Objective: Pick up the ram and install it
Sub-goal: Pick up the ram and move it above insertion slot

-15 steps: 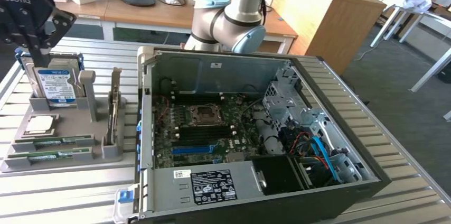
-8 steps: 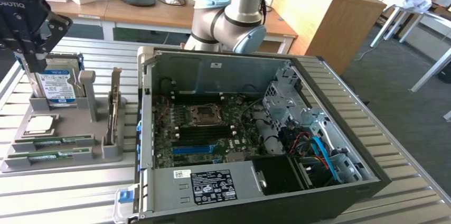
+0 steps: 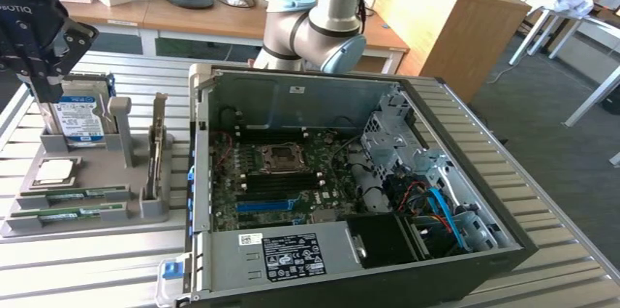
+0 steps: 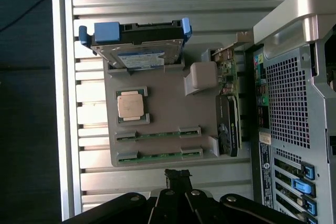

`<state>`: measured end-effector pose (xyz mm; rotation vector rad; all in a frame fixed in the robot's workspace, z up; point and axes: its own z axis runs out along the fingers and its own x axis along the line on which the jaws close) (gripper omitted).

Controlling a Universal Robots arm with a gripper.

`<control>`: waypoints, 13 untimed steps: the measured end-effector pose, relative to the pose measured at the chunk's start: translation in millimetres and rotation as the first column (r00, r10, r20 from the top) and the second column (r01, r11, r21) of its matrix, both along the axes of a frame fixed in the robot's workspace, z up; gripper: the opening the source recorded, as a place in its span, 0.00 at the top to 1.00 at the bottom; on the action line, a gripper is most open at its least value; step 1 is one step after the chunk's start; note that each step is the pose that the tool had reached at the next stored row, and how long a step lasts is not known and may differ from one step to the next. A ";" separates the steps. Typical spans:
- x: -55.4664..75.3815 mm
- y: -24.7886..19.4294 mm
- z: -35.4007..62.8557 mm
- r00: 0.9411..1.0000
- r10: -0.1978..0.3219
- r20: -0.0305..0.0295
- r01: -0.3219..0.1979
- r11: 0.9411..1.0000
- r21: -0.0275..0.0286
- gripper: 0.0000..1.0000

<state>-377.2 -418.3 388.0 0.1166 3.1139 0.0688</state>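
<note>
The ram (image 4: 157, 156) stands on edge in the grey holder's (image 4: 168, 103) outermost slot, its long axis along that side, with a second strip (image 4: 157, 135) parallel just beside it. The claw (image 3: 45, 97), closed and empty, hangs above the holder, clear of the ram. Bare slatted surface (image 4: 105, 178) borders that side; the computer case (image 4: 294, 77) stands past one end.

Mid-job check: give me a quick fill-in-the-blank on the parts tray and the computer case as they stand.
The grey plastic holder tray carries ___ long green RAM strips.
The square silver processor chip lies between those strips and the blue-framed ___.
In the exterior view the black gripper hangs over the tray, on that view's ___ of the open computer case.
Missing: two; hard drive; left.
</note>
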 end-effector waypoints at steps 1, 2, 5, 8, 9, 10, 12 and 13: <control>0.0 0.0 0.0 1.000 0.000 0.000 0.000 1.000 0.000 0.90; 0.0 0.0 0.0 1.000 0.000 0.000 0.000 1.000 0.000 0.90; 0.0 0.0 0.0 1.000 0.000 0.000 0.000 1.000 0.000 0.90; 0.0 0.0 0.0 1.000 0.000 0.000 0.000 1.000 0.000 0.90; 0.0 0.0 0.0 1.000 0.000 0.000 0.000 1.000 0.000 0.90; 0.0 0.0 0.0 1.000 0.000 0.000 0.000 1.000 0.000 0.90; 0.0 0.0 0.0 1.000 0.003 0.000 -0.003 1.000 0.000 0.90; 0.0 0.0 0.0 1.000 0.010 0.000 -0.010 1.000 0.000 0.90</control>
